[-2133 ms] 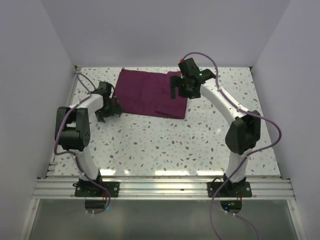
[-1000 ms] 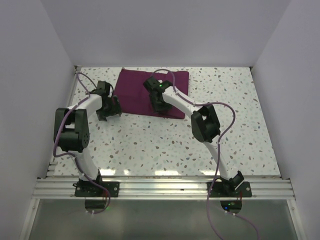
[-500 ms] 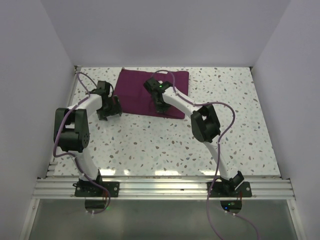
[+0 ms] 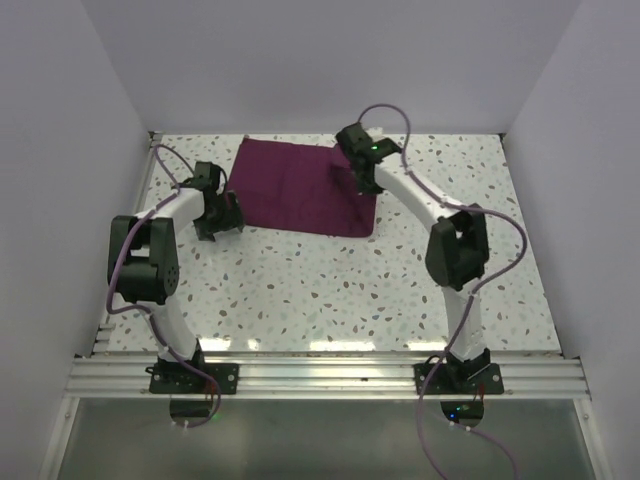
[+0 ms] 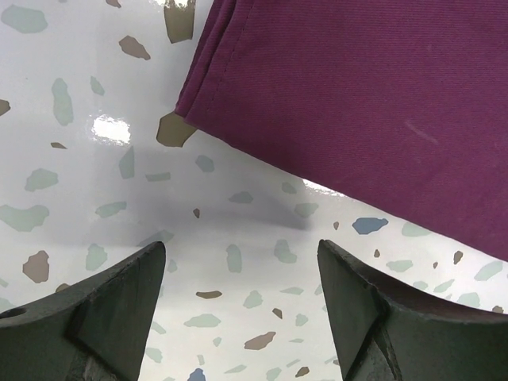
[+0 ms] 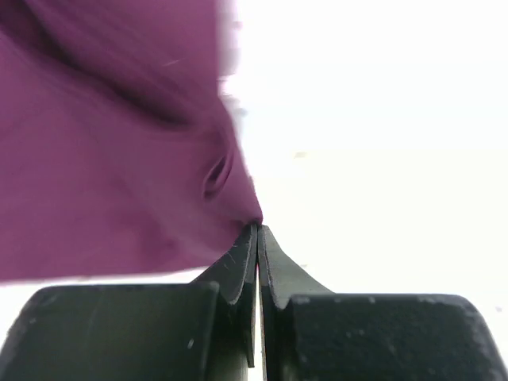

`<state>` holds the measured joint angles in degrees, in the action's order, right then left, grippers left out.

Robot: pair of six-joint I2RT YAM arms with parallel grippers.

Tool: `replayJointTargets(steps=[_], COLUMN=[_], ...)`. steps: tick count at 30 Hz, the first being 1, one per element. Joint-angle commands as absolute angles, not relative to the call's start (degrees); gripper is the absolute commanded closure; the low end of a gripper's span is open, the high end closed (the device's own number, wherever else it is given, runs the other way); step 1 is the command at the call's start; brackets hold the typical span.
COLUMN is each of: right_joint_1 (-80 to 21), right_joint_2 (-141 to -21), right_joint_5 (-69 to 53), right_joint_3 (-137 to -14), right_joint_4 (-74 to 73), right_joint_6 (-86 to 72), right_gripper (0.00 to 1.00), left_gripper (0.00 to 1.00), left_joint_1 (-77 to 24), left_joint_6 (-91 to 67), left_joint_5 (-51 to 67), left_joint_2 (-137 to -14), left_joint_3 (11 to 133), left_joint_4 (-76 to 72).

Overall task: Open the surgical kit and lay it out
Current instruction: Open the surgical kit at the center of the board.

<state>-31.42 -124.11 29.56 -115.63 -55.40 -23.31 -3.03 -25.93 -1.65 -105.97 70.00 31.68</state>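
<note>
The surgical kit is a dark purple cloth wrap (image 4: pixel 295 190) lying folded at the back middle of the table. My right gripper (image 4: pixel 356 182) is over the wrap's right part. In the right wrist view it (image 6: pixel 257 228) is shut, pinching a puckered edge of the purple cloth (image 6: pixel 103 159) at its fingertips. My left gripper (image 4: pixel 216 216) rests low beside the wrap's left near corner. It (image 5: pixel 242 254) stands open over bare table, and the cloth's corner (image 5: pixel 357 103) lies just beyond its fingers without touching them.
The speckled white tabletop (image 4: pixel 320 290) stretches in front of the wrap. Pale walls (image 4: pixel 90 150) enclose the table at the left, back and right. A metal rail (image 4: pixel 320 375) carries both arm bases at the near edge.
My right gripper shut on a fold at the wrap's middle, then swung right and back with the cloth in its tips. The left arm has not moved.
</note>
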Motion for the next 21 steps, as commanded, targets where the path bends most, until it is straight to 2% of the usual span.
replayJointTargets(steps=[1, 8, 11, 12, 13, 14, 16, 19, 21], right_joint_1=[-23.84, -20.48, -19.87, -19.78, -19.69, -19.51, -18.99, -17.41, -15.74], right_joint_2=[-114.8, -112.76, -113.9, -114.43, -114.61, -114.61, -114.26, -113.91, -114.6], right_joint_5=[39.89, 44.65, 41.58, 41.14, 41.05, 42.09, 42.62, 43.95, 40.11], right_joint_3=[-108.92, -96.35, -93.87, -93.87, -94.04, -94.3, -96.32, -101.57, -104.92], right_joint_4=[-56.25, -64.5, -64.78, -65.38, -65.65, -66.26, -66.44, -66.01, -62.69], right_joint_6=[-27.68, -39.88, -39.73, -39.9, -40.08, -40.34, -40.17, -37.72, -34.73], right_gripper=[1.0, 1.0, 1.0, 0.64, 0.41, 0.09, 0.02, 0.02, 0.02], left_gripper=[0.19, 0.19, 0.2, 0.19, 0.2, 0.2, 0.2, 0.2, 0.2], left_joint_1=[-2.81, -3.51, -3.78, -3.78, -3.87, -3.95, -3.96, -3.96, -3.96], left_joint_6=[-25.31, -25.4, -25.49, -25.49, -25.4, -25.4, -25.05, -24.79, -24.7], left_joint_5=[-0.62, -0.44, -0.35, -0.35, -0.44, -0.61, -0.97, -1.49, -1.32], left_joint_2=[-106.78, -108.02, -108.37, -108.54, -108.54, -108.37, -108.19, -107.58, -107.05], left_joint_3=[72.51, 73.48, 73.83, 73.92, 74.0, 74.09, 73.83, 72.87, 71.81], left_joint_4=[30.5, 30.23, 30.32, 30.41, 30.5, 30.67, 30.85, 30.67, 30.32])
